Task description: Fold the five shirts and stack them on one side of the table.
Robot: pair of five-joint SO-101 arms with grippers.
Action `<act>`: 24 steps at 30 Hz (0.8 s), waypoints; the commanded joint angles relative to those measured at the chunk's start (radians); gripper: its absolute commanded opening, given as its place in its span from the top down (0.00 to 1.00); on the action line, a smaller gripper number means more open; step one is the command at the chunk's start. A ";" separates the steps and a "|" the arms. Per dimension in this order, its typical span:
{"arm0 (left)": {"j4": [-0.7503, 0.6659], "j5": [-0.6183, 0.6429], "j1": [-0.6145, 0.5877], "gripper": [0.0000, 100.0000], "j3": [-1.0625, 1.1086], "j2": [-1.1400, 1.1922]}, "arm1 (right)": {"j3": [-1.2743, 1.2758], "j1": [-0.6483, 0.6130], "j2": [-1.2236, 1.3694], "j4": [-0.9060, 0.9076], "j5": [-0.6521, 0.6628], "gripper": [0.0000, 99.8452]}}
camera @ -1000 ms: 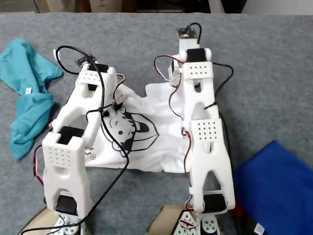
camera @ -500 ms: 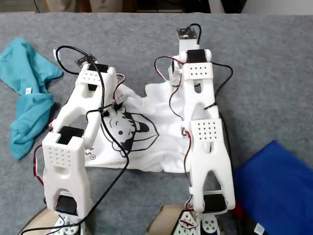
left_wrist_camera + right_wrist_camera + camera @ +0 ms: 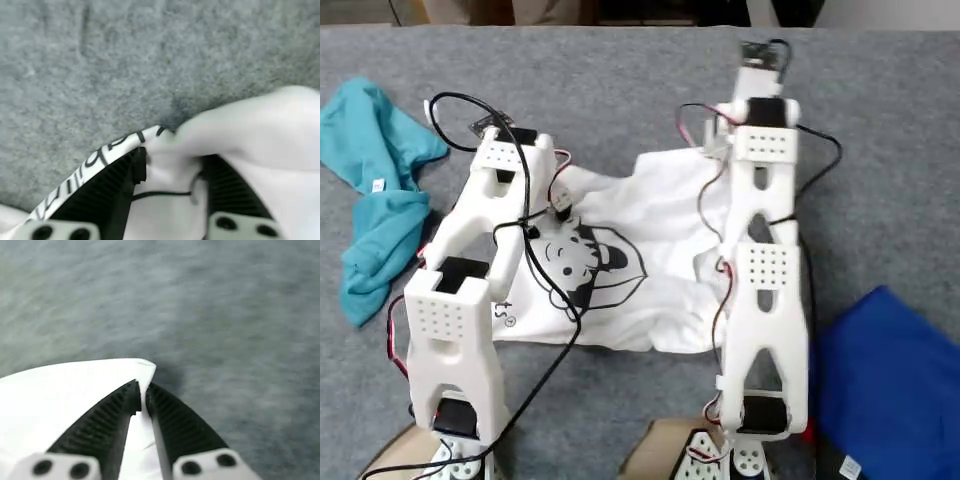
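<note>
Grey table [image 3: 620, 90]: blue shirt [image 3: 890, 380] nearest, by the right arm's base. Mid-table, white shirt [image 3: 640, 290] spread between the arms; left gripper [image 3: 170, 160] jaws opening around a bunched fold, right gripper [image 3: 144, 392] jaws nearly closed on its edge. Farther left, teal shirt [image 3: 375, 200], crumpled.

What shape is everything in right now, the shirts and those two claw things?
white shirt: spread out print-up, rumpled, held at one spot.
teal shirt: crumpled in a heap, unfolded.
blue shirt: lying flat; cannot tell if folded.
left gripper: half open around bunched white cloth.
right gripper: shut on a corner of the white shirt.
</note>
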 commanded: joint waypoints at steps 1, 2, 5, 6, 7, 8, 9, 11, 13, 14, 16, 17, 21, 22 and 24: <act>0.074 0.006 -0.009 0.66 -0.157 -0.071 | -0.047 0.076 -0.013 -0.031 -0.043 1.00; 0.101 0.006 -0.011 0.63 -0.193 -0.076 | -0.048 0.093 -0.013 -0.038 -0.051 1.00; 0.193 0.011 -0.028 0.58 -0.305 -0.077 | -0.047 0.151 -0.022 -0.049 -0.055 1.00; 0.212 0.011 -0.028 0.58 -0.341 -0.076 | -0.047 0.174 -0.028 -0.054 -0.058 1.00; 0.221 0.012 -0.028 0.58 -0.368 -0.071 | -0.047 0.205 -0.031 -0.057 -0.063 1.00; 0.221 0.014 -0.026 0.58 -0.394 -0.065 | -0.047 0.239 -0.031 -0.068 -0.064 1.00; 0.218 0.025 -0.023 0.58 -0.419 -0.054 | -0.047 0.269 -0.031 -0.078 -0.066 1.00; 0.190 0.083 0.006 0.58 -0.443 -0.016 | -0.045 0.325 -0.031 -0.097 -0.087 1.00; 0.172 0.130 0.040 0.58 -0.448 0.031 | -0.045 0.364 -0.031 -0.106 -0.133 1.00; 0.170 0.152 0.058 0.58 -0.448 0.059 | -0.045 0.383 -0.031 -0.110 -0.149 0.99; 0.170 0.173 0.101 0.58 -0.446 0.117 | -0.045 0.421 -0.031 -0.129 -0.167 0.99; 0.173 0.173 0.123 0.58 -0.450 0.148 | -0.045 0.440 -0.031 -0.133 -0.180 0.99; 0.184 0.173 0.212 0.58 -0.446 0.240 | -0.045 0.492 -0.031 -0.166 -0.221 0.99; 0.199 0.173 0.233 0.58 -0.453 0.254 | -0.045 0.499 -0.031 -0.176 -0.222 0.99; 0.232 0.175 0.276 0.58 -0.460 0.265 | -0.045 0.512 -0.027 -0.196 -0.238 0.99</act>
